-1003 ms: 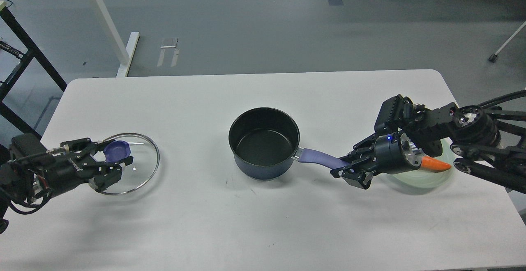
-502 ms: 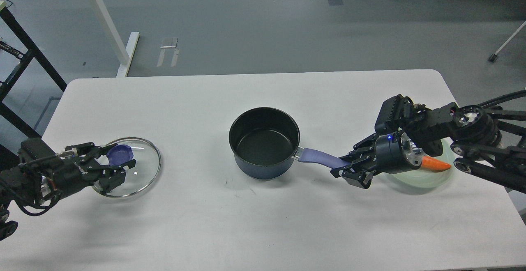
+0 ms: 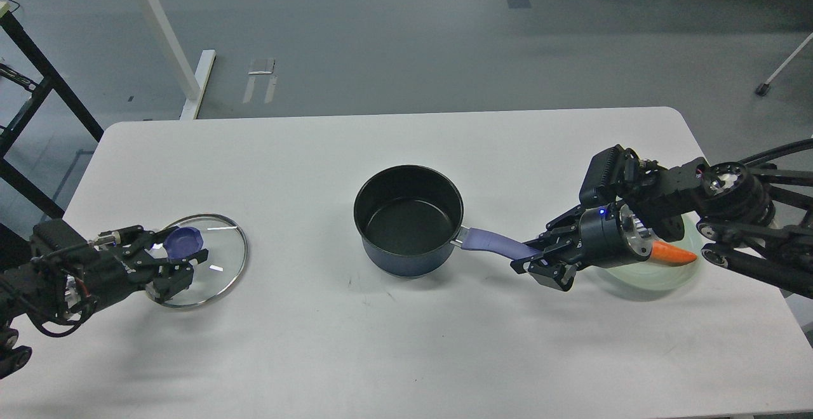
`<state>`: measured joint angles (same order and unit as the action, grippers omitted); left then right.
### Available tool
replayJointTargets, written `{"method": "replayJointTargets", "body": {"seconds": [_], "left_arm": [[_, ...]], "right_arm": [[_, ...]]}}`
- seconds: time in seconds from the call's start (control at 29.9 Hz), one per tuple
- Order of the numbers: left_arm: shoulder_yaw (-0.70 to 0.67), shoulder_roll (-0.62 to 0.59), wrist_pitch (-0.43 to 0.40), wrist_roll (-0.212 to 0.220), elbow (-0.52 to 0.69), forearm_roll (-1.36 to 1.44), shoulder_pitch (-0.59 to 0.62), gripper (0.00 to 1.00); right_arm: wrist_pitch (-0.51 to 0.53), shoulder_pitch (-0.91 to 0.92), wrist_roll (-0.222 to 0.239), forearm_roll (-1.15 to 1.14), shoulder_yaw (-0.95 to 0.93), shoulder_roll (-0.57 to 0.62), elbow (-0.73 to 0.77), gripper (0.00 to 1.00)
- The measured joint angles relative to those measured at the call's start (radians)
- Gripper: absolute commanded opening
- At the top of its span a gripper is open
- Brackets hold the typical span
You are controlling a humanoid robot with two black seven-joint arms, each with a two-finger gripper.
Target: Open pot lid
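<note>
The dark blue pot (image 3: 408, 222) stands uncovered at the table's middle, its black inside empty. Its lavender handle (image 3: 495, 243) points right. My right gripper (image 3: 538, 261) is shut on the end of that handle. The clear glass lid (image 3: 216, 266) with its metal rim lies low at the table's left, apart from the pot. My left gripper (image 3: 170, 255) has its fingers on either side of the lid's purple-blue knob (image 3: 183, 242) and grips it.
A pale green plate (image 3: 660, 277) with an orange carrot (image 3: 674, 254) sits at the right, partly hidden behind my right wrist. The white table's (image 3: 394, 343) front edge is near. A black frame and a white table leg stand on the floor at the far left.
My left gripper has come down and slightly toward me with the lid, which now lies lower and flatter on the table. The right gripper and the pot have not moved.
</note>
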<state>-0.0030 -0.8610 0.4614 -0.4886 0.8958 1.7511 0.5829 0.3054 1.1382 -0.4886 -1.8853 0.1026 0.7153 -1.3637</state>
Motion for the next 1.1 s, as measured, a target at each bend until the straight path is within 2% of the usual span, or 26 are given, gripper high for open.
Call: {"method": "replayJointTargets", "body": {"seconds": [0.1, 0.33, 0.5, 0.6, 0.8, 0.9, 1.0, 1.1], "left_arm": [[0.000, 0.000, -0.001, 0.000, 0.000, -0.015, 0.000, 0.98], [0.000, -0.007, -0.010, 0.000, 0.015, -0.019, 0.008, 0.98], [-0.016, -0.031, -0.038, 0.000, 0.085, -0.121, 0.029, 0.98], [-0.019, -0.054, -0.126, 0.000, 0.140, -0.330, 0.087, 0.99], [-0.030, -0.072, -0.467, 0.000, 0.169, -0.951, 0.224, 0.99], [-0.036, -0.078, -0.593, 0.000, 0.165, -1.265, 0.256, 0.99], [-0.073, -0.075, -0.660, 0.000, 0.164, -1.537, 0.263, 0.99], [-0.119, -0.063, -0.675, 0.000, 0.164, -1.635, 0.263, 0.99]], "right_arm": [[0.000, 0.000, 0.000, 0.000, 0.000, 0.000, 0.000, 0.23], [0.000, 0.000, 0.000, 0.000, 0.000, 0.001, 0.000, 0.24], [0.000, -0.001, 0.000, 0.000, 0.000, 0.001, 0.000, 0.24], [0.000, -0.001, 0.000, 0.000, 0.000, 0.001, 0.000, 0.24], [0.000, -0.002, 0.000, 0.000, -0.001, 0.001, 0.000, 0.24], [0.000, -0.003, 0.000, 0.000, -0.002, 0.001, 0.000, 0.26], [0.000, -0.007, 0.000, 0.000, -0.002, 0.002, 0.000, 0.28], [0.000, -0.009, 0.000, 0.000, -0.001, 0.002, 0.000, 0.32]]}}
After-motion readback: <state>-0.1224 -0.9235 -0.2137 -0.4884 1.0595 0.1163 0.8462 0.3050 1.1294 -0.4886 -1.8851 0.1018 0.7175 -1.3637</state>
